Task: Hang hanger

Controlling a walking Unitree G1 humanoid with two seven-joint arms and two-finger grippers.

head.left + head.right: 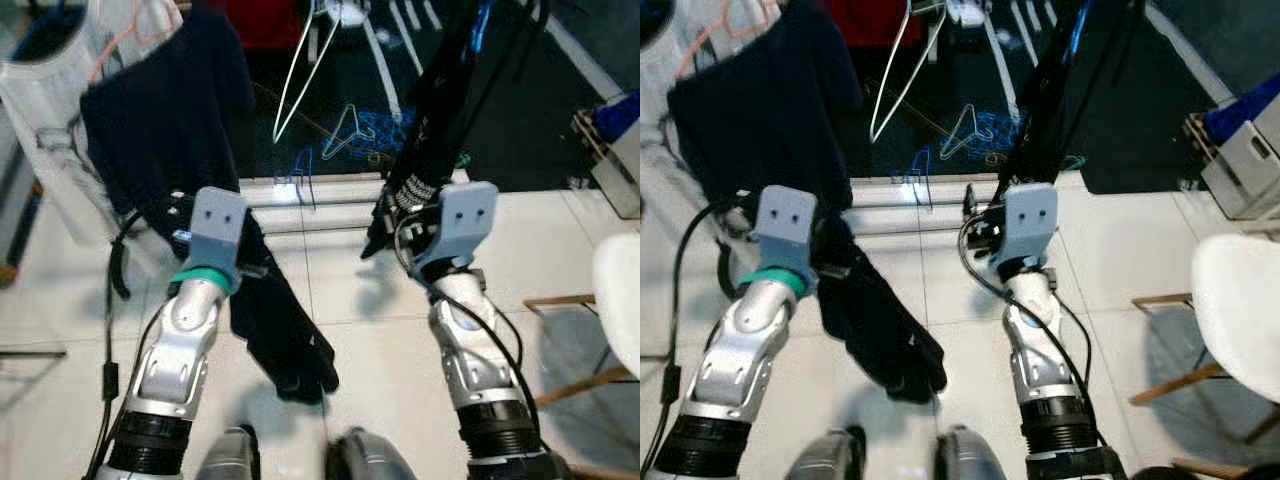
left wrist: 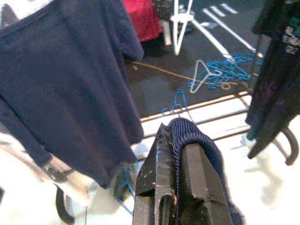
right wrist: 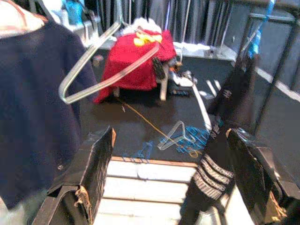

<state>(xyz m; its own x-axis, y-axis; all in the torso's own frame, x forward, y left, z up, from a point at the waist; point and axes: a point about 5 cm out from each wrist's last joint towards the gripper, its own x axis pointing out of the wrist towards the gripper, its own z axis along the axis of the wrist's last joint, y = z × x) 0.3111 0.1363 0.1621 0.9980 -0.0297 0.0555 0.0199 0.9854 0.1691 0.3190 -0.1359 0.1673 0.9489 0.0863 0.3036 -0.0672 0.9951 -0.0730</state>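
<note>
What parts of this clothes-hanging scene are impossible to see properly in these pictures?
- Rail or hook above the navy shirt: cut off by the head views' top edge.
- Top of the empty pale hanger: cut off by the right wrist view's top edge.
- Left gripper finger tips: wrapped in the dark ribbed garment.
- Blue hangers on the floor: tangled, too small to count.
- White chair: cut off by the edge.

Head cameras looking steeply down over both arms at the tiled floor (image 1: 340,290), each wrist camera facing forward along its fingers, all sharing the blue hangers (image 3: 187,138) on the dark mat (image 1: 330,90)
</note>
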